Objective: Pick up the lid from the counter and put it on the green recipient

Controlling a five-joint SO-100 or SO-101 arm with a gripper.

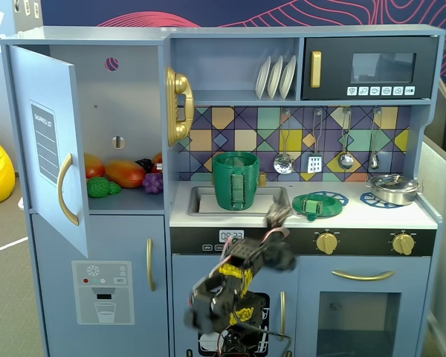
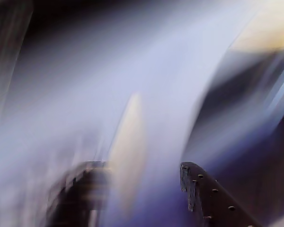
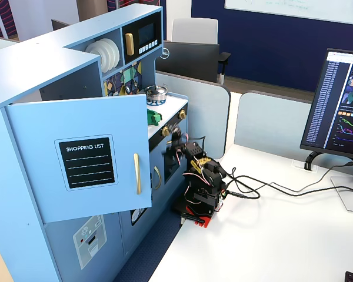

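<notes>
In a fixed view, starting at the left of the white counter (image 1: pixel 372 217): tall dark-green plastic cylindrical pot with ribbed side handle (image 1: pixel 236 181), standing upright in the sink recess, mouth open, nothing covering it. Further right, small round flat green plastic lid with raised knob (image 1: pixel 309 204), lying on the blue spoked burner ring (image 1: pixel 329 198), well apart from the pot. Further right again, shiny silver metal pot (image 1: pixel 394 188) on the second burner, not part of the job.

Below the counter edge, between pot and lid in that view, the blurred gripper (image 1: pixel 278 216), raised near the front of the counter, apparently not touching the lid. From the other fixed view, arm (image 3: pixel 201 176) folded close to the kitchen front, the lid (image 3: pixel 154 117) partly seen on the counter.

Wrist view fully smeared by motion; only two dark fingers (image 2: pixel 213 196) visible with a gap between them, nothing seen held. Probably released, but impossible to tell with confidence.

Judged progress: nothing completed. Lid not picked up, pot uncovered. Remaining: approach to the lid, grasp at the knob, lift, carry left, set down on the pot rim.
</notes>
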